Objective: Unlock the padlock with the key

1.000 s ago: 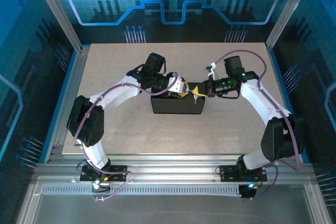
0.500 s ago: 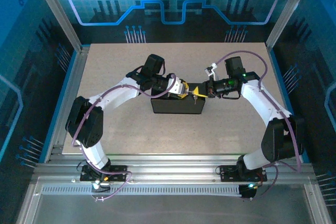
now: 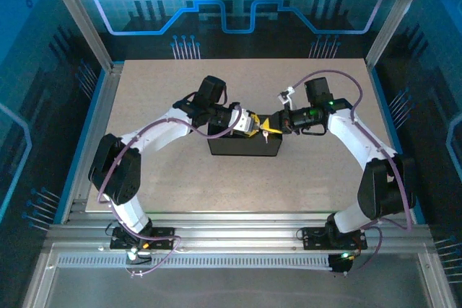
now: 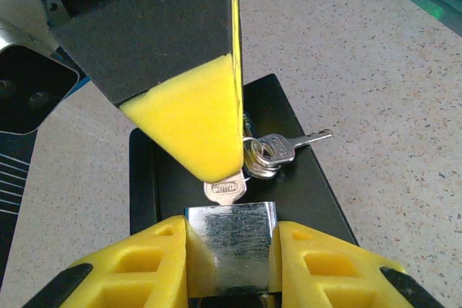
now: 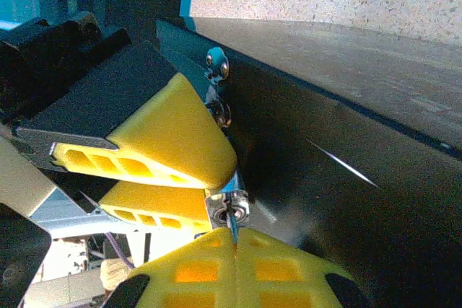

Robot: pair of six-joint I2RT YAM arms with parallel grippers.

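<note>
Item 1. Table (image 3: 144, 171): pale speckled top. No change from the earlier pictures.

Item 2. Left arm (image 3: 155, 131) and right arm (image 3: 361, 138): both reach inward and meet above the middle of the table. Over the last second the right arm's wrist has moved a little toward the left arm. The left arm has barely shifted.

Item 3. Black box (image 3: 242, 148): sits at the table's centre, directly under the 2 grippers, in the same place as before.

Item 4. Left gripper (image 4: 231, 250): its 2 yellow fingers are clamped on either side of the padlock, as they were a second ago.

Item 5. Right gripper (image 5: 236, 239): its fingers are pressed together on the key, with only the thin edge of the metal showing between them. It now sits slightly closer to the left gripper than before.

Item 6. Padlock (image 4: 231, 239): held above the box with a shiny metal face toward the left wrist camera and its underside toward the right gripper.

Item 7. Key (image 4: 225, 190): its head shows just under the right gripper's finger, touching the padlock's end. It appears to be seated in the keyway, though the joint is too small to confirm.

Item 8. Ring (image 4: 254, 155) with 1 or 2 spare keys (image 4: 289, 143): hangs beside the key, over the box lid.
</note>
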